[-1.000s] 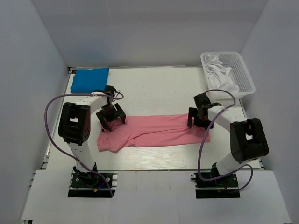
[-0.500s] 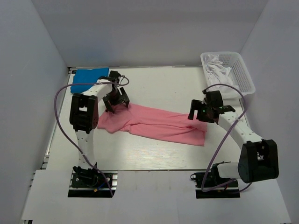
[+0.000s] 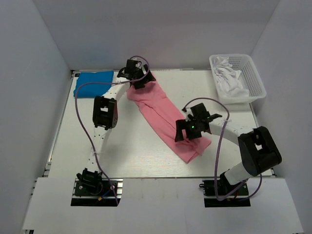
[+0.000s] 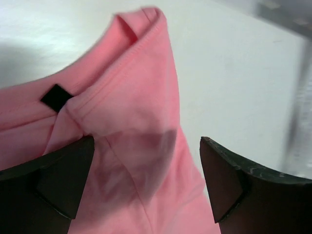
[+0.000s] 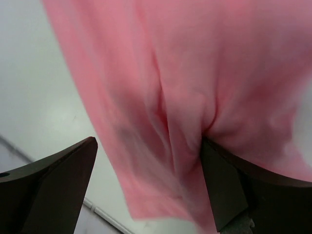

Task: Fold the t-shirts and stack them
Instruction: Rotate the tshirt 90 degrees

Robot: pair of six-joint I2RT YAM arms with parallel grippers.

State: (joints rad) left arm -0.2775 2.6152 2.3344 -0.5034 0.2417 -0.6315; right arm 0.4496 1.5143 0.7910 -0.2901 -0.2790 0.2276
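A pink t-shirt (image 3: 161, 109) lies as a long diagonal strip from the back centre of the table toward the front right. My left gripper (image 3: 139, 78) is at its far end. In the left wrist view its jaws (image 4: 146, 185) stand wide apart with the pink collar end (image 4: 131, 97) between them. My right gripper (image 3: 191, 130) is over the shirt's near part. Its jaws (image 5: 148, 185) are also wide apart, with pink cloth (image 5: 195, 73) bunched against the right finger (image 5: 229, 190). A folded blue t-shirt (image 3: 93, 83) lies at the back left.
A white basket (image 3: 257, 80) at the back right holds crumpled white t-shirts (image 3: 229, 78). White walls enclose the table on three sides. Both arms' cables loop above the table.
The pink shirt swung from lying left-to-right to a diagonal. My left gripper carried its end to the back centre. My right gripper moved left and nearer with the other end.
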